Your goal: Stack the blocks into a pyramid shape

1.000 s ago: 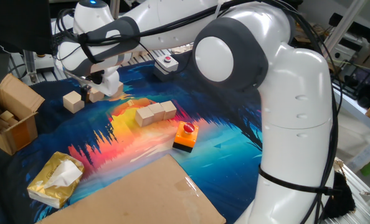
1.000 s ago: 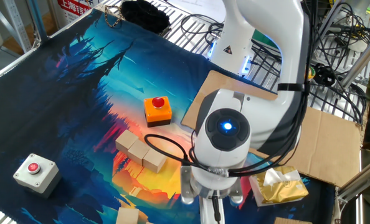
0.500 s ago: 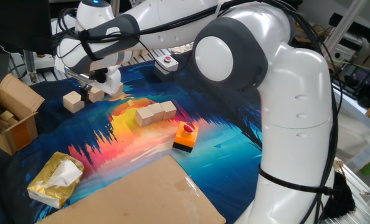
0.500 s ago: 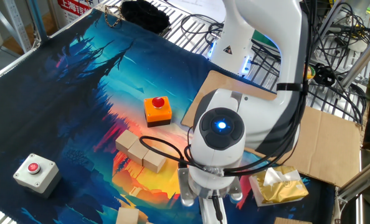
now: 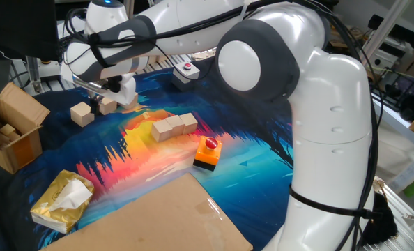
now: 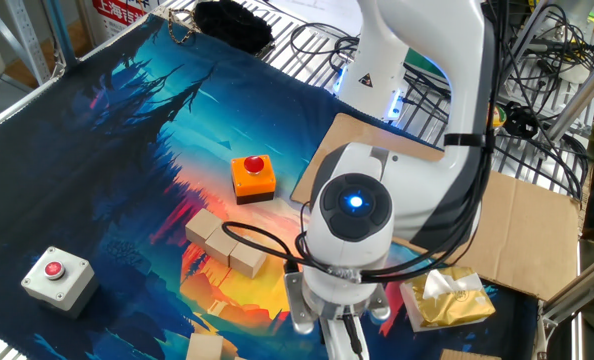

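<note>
In the upper left of the frame the tool (image 5: 111, 100) sits low over one wooden block (image 5: 108, 106); whether it grips I cannot tell. A row of three blocks (image 5: 173, 127) waits mid-tabletop; a skewed release could topple that base

Taking the row of three blocks (image 5: 173, 127) as the landmark, seen in the fixed view with the arm's base at right: the three stand touching side by side on the mat (image 5: 263, 150). The button block (image 5: 208, 152) lies near, to their front right. Three further blocks sit behind and to the left, one (image 5: 82, 113) alone, two near the gripper (image 5: 111, 93). The cardboard box (image 5: 13, 129) stands farther left, and the crumpled packet (image 5: 62, 200) lies in front and left.
</note>
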